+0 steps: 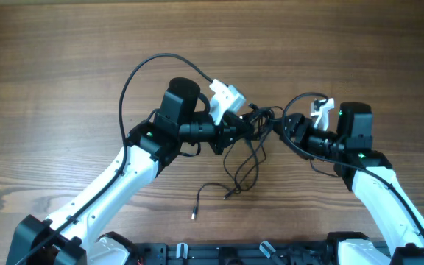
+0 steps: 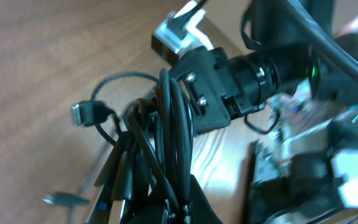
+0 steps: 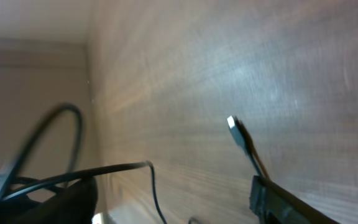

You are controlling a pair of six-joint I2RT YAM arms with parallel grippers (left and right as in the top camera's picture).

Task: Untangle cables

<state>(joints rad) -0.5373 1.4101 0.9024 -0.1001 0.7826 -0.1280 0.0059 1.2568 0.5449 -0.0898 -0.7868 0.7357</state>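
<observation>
Just beside the left gripper, the cables bunch into a knot, with loops and two loose plugs trailing from it across the table toward the arm bases. The left jaws are clamped on that bundle; the right gripper, just past the knot, has its jaws spread wide

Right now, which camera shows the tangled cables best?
Overhead: the cables show whole, knotted in the middle with loose ends on the table. Left wrist shows only a blurry close bundle; right wrist, just a strand or two and one plug.
</observation>
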